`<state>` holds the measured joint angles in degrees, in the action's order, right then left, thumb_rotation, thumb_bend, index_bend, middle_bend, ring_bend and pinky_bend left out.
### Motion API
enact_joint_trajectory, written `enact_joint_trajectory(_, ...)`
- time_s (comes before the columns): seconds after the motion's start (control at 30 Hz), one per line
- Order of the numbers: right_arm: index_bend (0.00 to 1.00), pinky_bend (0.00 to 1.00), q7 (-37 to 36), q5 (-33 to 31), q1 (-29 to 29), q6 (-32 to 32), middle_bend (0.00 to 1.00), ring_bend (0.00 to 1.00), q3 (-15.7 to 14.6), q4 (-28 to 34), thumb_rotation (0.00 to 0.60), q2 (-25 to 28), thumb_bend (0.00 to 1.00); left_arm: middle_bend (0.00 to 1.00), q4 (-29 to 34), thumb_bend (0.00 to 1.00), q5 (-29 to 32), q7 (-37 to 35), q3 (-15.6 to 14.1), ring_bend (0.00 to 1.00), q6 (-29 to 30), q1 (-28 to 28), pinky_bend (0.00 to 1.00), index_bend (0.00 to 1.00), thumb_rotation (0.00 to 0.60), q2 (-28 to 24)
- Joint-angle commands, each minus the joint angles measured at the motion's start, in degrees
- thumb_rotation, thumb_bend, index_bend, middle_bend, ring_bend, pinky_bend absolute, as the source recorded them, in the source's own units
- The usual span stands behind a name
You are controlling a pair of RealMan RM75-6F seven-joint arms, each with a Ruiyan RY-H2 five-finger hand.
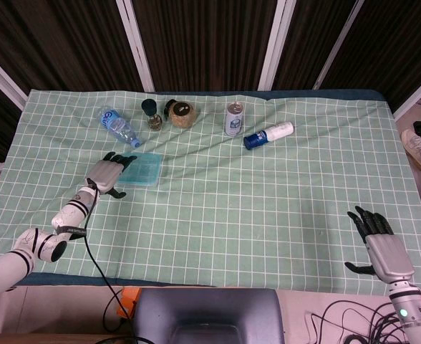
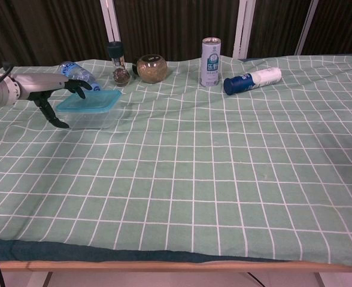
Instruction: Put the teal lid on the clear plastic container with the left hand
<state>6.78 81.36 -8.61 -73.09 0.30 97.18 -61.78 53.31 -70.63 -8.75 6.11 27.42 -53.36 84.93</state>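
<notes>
The teal lid [image 2: 90, 100] sits on top of the clear plastic container [image 2: 91, 117], covering it, on the left part of the table. The left hand [image 2: 51, 95] is at the lid's left edge, its fingers [image 1: 120, 157] spread, some reaching over the far corner of the lid and the thumb hanging down beside the container wall; whether it actually grips or only touches the lid cannot be told from either view.

Just behind this hand lies a water bottle [image 1: 119, 126] on its side. Further along the back, to the hand's right, stand a dark-capped grinder [image 2: 117, 63] and a round brown jar [image 2: 151, 68], close together. Beyond them is an upright can [image 2: 210, 54], and next to it a white bottle with a blue cap [image 2: 251, 79] lying on its side.

The right hand [image 1: 379, 239] is well apart from all of this, at the near right corner of the table, palm down with fingers spread and nothing in it.

The table is covered by a green cloth with a white grid [image 1: 268, 201], slightly rumpled near the back row of things, with a dark blue edge [image 2: 164, 254] at the front. Behind the table hang dark curtains [image 1: 203, 39] crossed by white bars [image 1: 135, 36]. Cables [image 1: 103, 287] trail below the front edge, and a shoe [image 1: 417, 149] shows at the far right.
</notes>
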Motion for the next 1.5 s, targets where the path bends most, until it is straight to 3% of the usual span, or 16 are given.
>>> enact_joint_trajectory(0.03,0.00,0.00,0.06,0.07,-0.01,0.03,0.00,0.00,-0.04,0.08,0.600,0.01,0.20,0.18,0.00,0.20,0.12,0.27,0.05,0.11,-0.04,0.00,0.06,0.00,0.600,-0.04)
enact_joint_trajectory(0.27,0.00,0.00,0.02,-0.02,-0.01,-0.01,0.00,0.00,0.02,0.02,0.600,0.00,0.20,0.18,1.83,0.20,-1.44,0.14,1.36,0.11,4.71,0.54,0.06,0.00,0.600,-1.22)
enact_joint_trajectory(0.57,0.00,0.00,-0.02,0.18,-0.13,0.11,0.00,0.00,-0.02,0.07,0.600,0.05,0.20,0.18,9.45,0.20,-4.09,-1.24,2.06,0.10,10.70,2.33,0.06,0.00,0.600,-5.88)
enact_joint_trajectory(0.87,0.00,0.00,0.26,0.22,-0.31,0.47,0.00,0.00,-0.13,0.24,0.600,-0.07,0.20,0.19,14.05,0.20,-4.09,0.68,0.16,0.11,11.69,4.48,0.06,0.00,0.600,-7.62)
enact_joint_trajectory(1.5,0.00,0.00,0.54,0.15,-0.40,0.61,0.00,0.00,-0.20,0.24,0.600,-0.15,0.20,0.23,15.81,0.21,-3.86,2.74,-0.87,0.14,12.03,5.73,0.07,0.00,0.600,-8.19)
